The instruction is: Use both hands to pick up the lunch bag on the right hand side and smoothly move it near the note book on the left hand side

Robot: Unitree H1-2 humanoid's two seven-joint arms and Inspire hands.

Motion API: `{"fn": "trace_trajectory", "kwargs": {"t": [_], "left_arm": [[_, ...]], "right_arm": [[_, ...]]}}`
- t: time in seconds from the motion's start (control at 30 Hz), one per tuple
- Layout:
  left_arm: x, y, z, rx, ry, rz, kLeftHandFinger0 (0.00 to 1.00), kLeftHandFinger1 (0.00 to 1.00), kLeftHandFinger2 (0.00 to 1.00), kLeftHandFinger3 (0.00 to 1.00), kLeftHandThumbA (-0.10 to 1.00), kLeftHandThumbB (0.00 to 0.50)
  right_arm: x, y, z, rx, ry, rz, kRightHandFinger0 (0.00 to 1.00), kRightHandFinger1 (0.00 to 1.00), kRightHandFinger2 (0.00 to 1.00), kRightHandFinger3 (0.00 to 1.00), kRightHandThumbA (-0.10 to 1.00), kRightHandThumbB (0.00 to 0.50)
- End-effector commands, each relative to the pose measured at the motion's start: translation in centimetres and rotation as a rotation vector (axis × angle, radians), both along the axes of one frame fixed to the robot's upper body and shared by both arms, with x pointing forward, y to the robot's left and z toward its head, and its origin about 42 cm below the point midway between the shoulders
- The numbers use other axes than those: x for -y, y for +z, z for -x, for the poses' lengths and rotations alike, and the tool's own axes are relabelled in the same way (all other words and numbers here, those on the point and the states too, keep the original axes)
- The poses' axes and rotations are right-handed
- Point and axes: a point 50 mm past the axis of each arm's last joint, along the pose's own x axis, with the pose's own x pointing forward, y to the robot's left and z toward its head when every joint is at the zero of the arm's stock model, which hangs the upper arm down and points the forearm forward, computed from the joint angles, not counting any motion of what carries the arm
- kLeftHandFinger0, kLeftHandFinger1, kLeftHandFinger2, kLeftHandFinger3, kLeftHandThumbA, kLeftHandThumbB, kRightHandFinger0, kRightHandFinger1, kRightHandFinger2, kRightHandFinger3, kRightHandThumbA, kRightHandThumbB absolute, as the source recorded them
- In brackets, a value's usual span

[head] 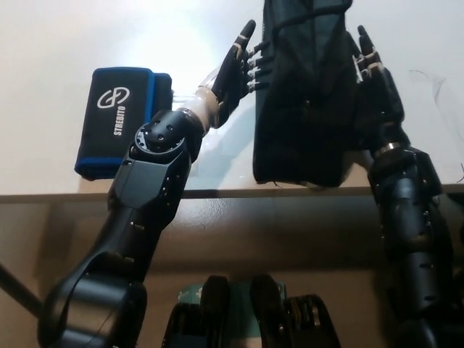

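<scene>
Head view: lunch bag (308,94) pressed betw. left hand (235,65) & right hand (377,94), fingers straight, flat on sides; keep squeeze even, slide level toward notebook (119,119) at left on counter (58,36).

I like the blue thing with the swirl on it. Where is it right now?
In the head view the blue notebook lies on the white table at picture left, beside the left hand, apart from the dark lunch bag.

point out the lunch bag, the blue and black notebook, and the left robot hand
lunch bag (304,109), head view, middle of its dark front
notebook (116,119), head view, black cover by the logo
left robot hand (235,69), head view, palm
</scene>
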Motion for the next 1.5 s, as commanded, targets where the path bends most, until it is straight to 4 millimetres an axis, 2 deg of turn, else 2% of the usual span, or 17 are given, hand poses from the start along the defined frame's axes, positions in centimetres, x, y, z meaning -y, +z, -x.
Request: {"fn": "trace_trajectory", "kwargs": {"t": [0.0, 0.23, 0.33, 0.4, 0.43, 0.53, 0.63, 0.73, 0.9, 1.0, 1.1, 1.47], "left_arm": [[-0.5, 2.8, -0.4, 0.101, -0.002, 0.035, 1.0, 1.0, 1.0, 1.0, 1.0, 0.404], [-2.8, 2.0, -0.1, 0.116, 0.027, 0.048, 1.0, 1.0, 1.0, 1.0, 1.0, 0.37], [-3.7, 1.7, 0.0, 0.1, 0.044, 0.065, 1.0, 1.0, 1.0, 1.0, 1.0, 0.382], [-4.4, 1.5, 0.2, 0.088, 0.05, 0.096, 1.0, 1.0, 1.0, 1.0, 1.0, 0.371], [-4.8, 1.3, 0.2, 0.103, 0.053, 0.093, 1.0, 1.0, 1.0, 1.0, 1.0, 0.348], [-6.2, 1.1, 0.3, 0.136, 0.092, 0.065, 1.0, 1.0, 1.0, 1.0, 1.0, 0.341], [-7.3, 0.9, 0.5, 0.138, 0.112, 0.068, 1.0, 1.0, 1.0, 1.0, 1.0, 0.341], [-9.0, 0.8, 0.8, 0.141, 0.134, 0.076, 1.0, 1.0, 1.0, 1.0, 1.0, 0.358], [-11.5, 0.7, 1.4, 0.161, 0.195, 0.104, 1.0, 1.0, 1.0, 1.0, 1.0, 0.347], [-12.7, 0.8, 1.7, 0.166, 0.207, 0.11, 1.0, 1.0, 1.0, 1.0, 1.0, 0.355], [-13.2, 0.9, 1.8, 0.172, 0.203, 0.114, 1.0, 1.0, 1.0, 1.0, 1.0, 0.37], [-13.1, 1.4, 2.1, 0.187, 0.201, 0.092, 1.0, 1.0, 1.0, 1.0, 1.0, 0.327]], "right_arm": [[-3.1, 4.1, -1.3, 0.111, 0.042, 0.025, 1.0, 1.0, 1.0, 1.0, 1.0, 0.292], [-6.8, 3.5, -1.6, 0.09, 0.099, 0.019, 1.0, 1.0, 1.0, 1.0, 1.0, 0.293], [-8.2, 3.3, -1.6, 0.085, 0.119, 0.013, 1.0, 1.0, 1.0, 1.0, 1.0, 0.277], [-9.2, 3.1, -1.5, 0.084, 0.135, 0.02, 1.0, 1.0, 1.0, 1.0, 1.0, 0.276], [-9.7, 3.1, -1.5, 0.08, 0.143, 0.014, 1.0, 1.0, 1.0, 1.0, 1.0, 0.274], [-11.0, 3.0, -1.6, 0.074, 0.163, 0.012, 1.0, 1.0, 1.0, 1.0, 1.0, 0.281], [-12.0, 2.9, -1.5, 0.075, 0.186, 0.012, 1.0, 1.0, 1.0, 1.0, 1.0, 0.269], [-12.9, 2.7, -1.5, 0.069, 0.208, 0.023, 1.0, 1.0, 1.0, 1.0, 1.0, 0.279], [-14.2, 2.5, -1.4, 0.071, 0.239, 0.031, 1.0, 1.0, 1.0, 1.0, 1.0, 0.27], [-15.0, 2.5, -1.3, 0.062, 0.243, 0.042, 1.0, 1.0, 1.0, 1.0, 1.0, 0.292], [-15.4, 2.4, -1.2, 0.061, 0.246, 0.054, 1.0, 1.0, 1.0, 1.0, 1.0, 0.305], [-16.9, 2.6, -0.9, 0.054, 0.269, 0.031, 1.0, 1.0, 1.0, 1.0, 1.0, 0.295]]}}
